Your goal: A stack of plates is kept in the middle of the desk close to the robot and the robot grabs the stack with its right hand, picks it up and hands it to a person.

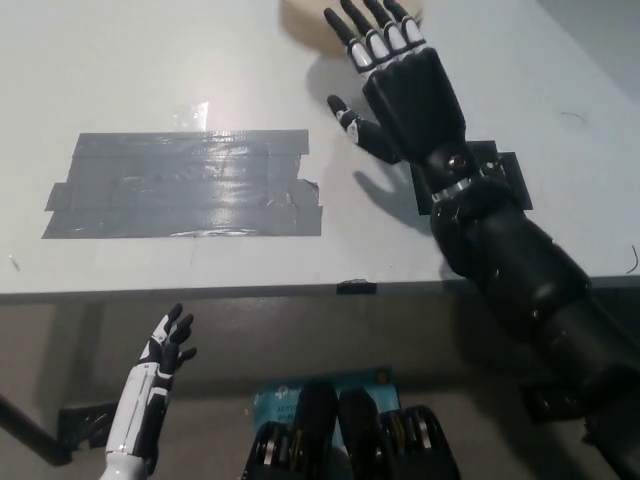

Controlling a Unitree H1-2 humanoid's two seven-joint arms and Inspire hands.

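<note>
Above desk (150, 80) far edge, right hand (395, 90) splayed, plates (310, 25) at top edge.

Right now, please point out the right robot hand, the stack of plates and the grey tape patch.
right robot hand (400, 90), head view, palm
stack of plates (308, 25), head view, visible edge
grey tape patch (185, 185), head view, middle

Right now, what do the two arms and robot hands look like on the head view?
The right robot hand is glossy black with white segments on the fingers, on a bulky, jointed black arm with a silvery ring at the wrist. The left robot hand has black fingers with white patches, on a slim white forearm.
</note>
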